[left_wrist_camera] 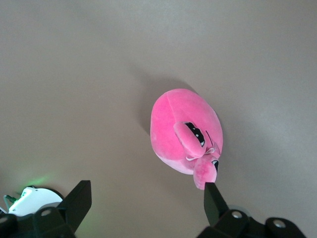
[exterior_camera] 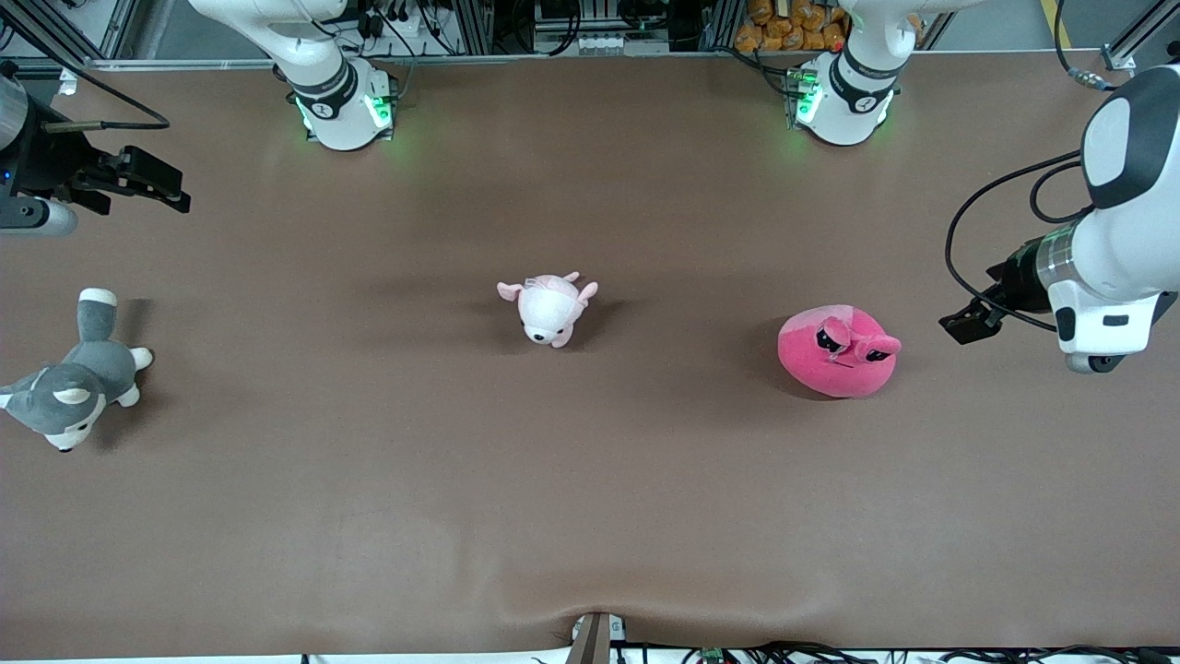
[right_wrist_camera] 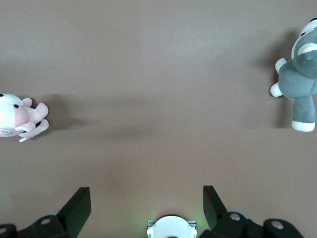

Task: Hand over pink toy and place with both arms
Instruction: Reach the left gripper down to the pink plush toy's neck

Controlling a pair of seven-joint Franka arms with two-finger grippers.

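Plush and blob-shaped, the pink toy (exterior_camera: 837,351) is lying untouched on the brown table (exterior_camera: 590,516), toward the left arm's end; grasp, handover and placing are all being left undone. Still well short of it the left gripper (exterior_camera: 975,323) is being moved with fingers spread; the right gripper (exterior_camera: 147,184), fingers likewise spread, is being kept waiting above the husky plush (exterior_camera: 78,378).

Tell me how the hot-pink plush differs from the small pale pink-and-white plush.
The pink toy is a saturated hot pink all over; the pale plush is white-faced with a light pink body. The pink toy is a bigger, round blob; the pale plush is smaller, with legs sticking out. The pink toy lies toward the left arm's end of the table; the pale plush lies mid-table. Both rest on the brown table, untouched by any gripper.
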